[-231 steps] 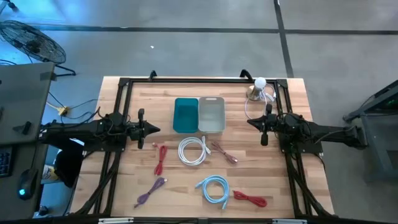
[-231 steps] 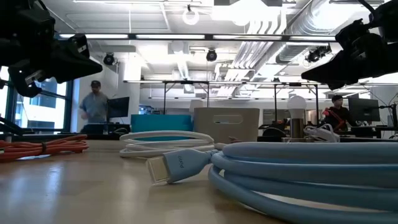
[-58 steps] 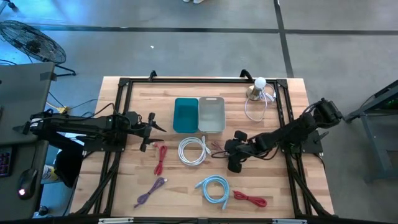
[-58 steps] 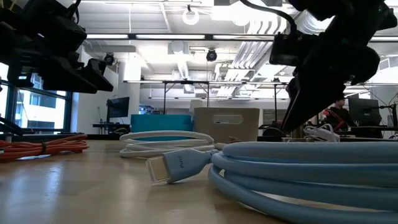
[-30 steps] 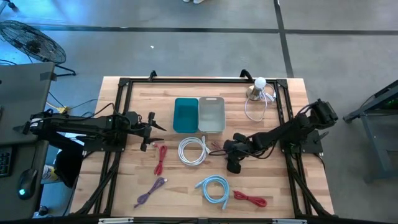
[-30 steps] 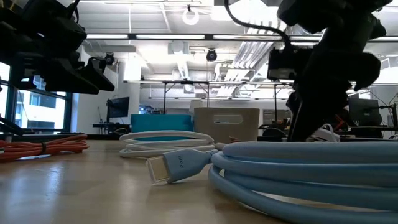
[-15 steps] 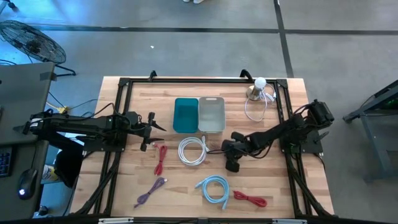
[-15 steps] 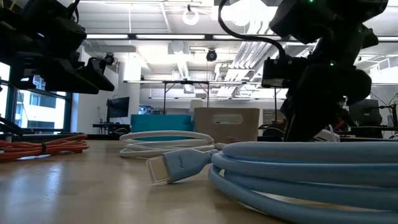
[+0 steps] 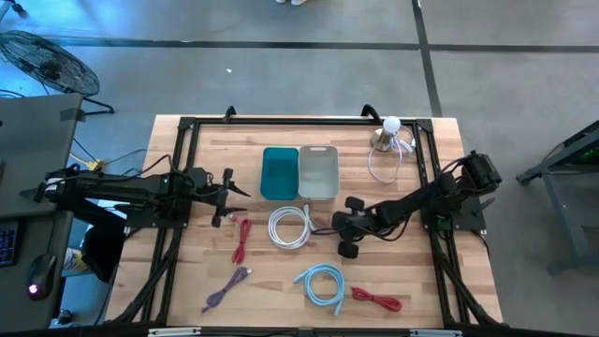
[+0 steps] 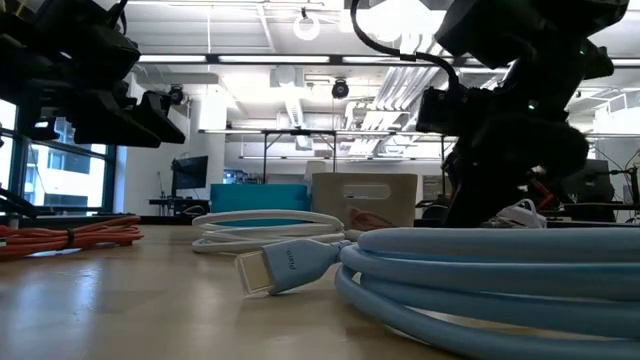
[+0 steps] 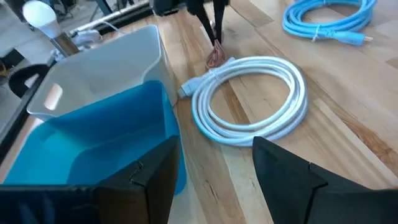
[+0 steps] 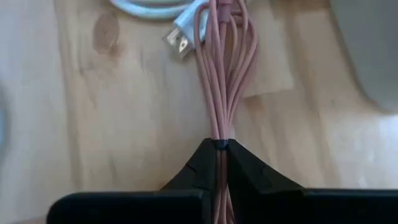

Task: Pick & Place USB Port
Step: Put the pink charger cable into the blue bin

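Note:
A bundled pink USB cable (image 12: 225,74) lies on the wood beside a white cable coil (image 9: 290,227), just in front of the grey bin (image 9: 318,171) and the teal bin (image 9: 279,173). My right gripper (image 9: 329,225) reaches in from the table's right and is shut on the bundle; the left wrist view shows its fingers (image 11: 208,25) coming down onto the pink cable (image 11: 215,57). My left gripper (image 9: 234,192) waits open at the left, above the table, its fingers framing the white coil (image 11: 249,99) from afar. My right gripper pinches the pink bundle between its two fingers at the bundle's black tie. The fingers slant down from the table's right side, and the strands run on ahead of the fingertips. The rest of the bundle lies on the table.
A light blue coil (image 9: 321,284) and a red cable (image 9: 377,300) lie near the front edge. Another red cable (image 9: 241,239) and a purple one (image 9: 225,288) lie at front left. A lamp with a white cord (image 9: 388,136) stands at the back right.
My right gripper has come down and across to the pink cable, turned markedly and shut on the bundle. The cable lies where it was.

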Tool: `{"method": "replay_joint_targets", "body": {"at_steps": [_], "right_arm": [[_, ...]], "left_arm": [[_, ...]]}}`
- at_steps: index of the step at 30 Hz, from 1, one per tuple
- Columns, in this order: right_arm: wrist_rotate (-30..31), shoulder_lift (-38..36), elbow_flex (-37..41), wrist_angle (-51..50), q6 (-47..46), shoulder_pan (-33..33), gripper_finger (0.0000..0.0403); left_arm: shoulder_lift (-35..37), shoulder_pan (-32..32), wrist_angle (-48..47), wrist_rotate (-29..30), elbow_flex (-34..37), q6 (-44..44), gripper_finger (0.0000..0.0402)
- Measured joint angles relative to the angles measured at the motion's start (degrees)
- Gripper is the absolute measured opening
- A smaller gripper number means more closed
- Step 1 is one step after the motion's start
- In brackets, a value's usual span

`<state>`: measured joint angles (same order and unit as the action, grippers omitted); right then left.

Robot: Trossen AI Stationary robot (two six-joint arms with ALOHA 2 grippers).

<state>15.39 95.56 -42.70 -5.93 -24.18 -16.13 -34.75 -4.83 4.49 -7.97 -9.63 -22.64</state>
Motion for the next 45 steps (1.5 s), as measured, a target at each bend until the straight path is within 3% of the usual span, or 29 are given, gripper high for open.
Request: {"method": "replay_joint_targets", "body": {"at_steps": [6,12,17,23,32,38,45], "right_arm": [[4.9,-3.9,-3.3,0.5,4.6,-2.3,0.001],[9.9,-7.1,-9.4,1.3,14.4,-4.6,0.001],[12.2,-7.1,-13.6,3.0,22.9,-4.5,0.001],[10.0,-7.1,-13.8,13.4,33.0,-2.0,0.001],[3.9,-7.1,-13.8,22.7,40.5,3.7,0.001],[-2.5,-4.8,-13.8,27.4,41.4,7.1,0.001],[-3.1,-4.0,-13.8,30.8,45.9,6.4,0.001]], "left_arm": [[0.0,0.0,7.4,-4.7,0.0,0.4,0.02],[0.0,0.0,17.4,-5.3,0.0,0.5,0.02],[-0.6,0.0,25.3,-9.5,0.0,2.0,0.02],[-6.0,0.0,35.7,-10.0,0.0,3.7,0.02],[-21.1,0.0,55.4,-11.8,-0.9,6.5,0.02],[-30.2,0.0,56.0,-15.7,-8.5,6.3,0.02],[-37.0,0.0,54.9,-21.3,-15.3,4.1,0.02]]}}
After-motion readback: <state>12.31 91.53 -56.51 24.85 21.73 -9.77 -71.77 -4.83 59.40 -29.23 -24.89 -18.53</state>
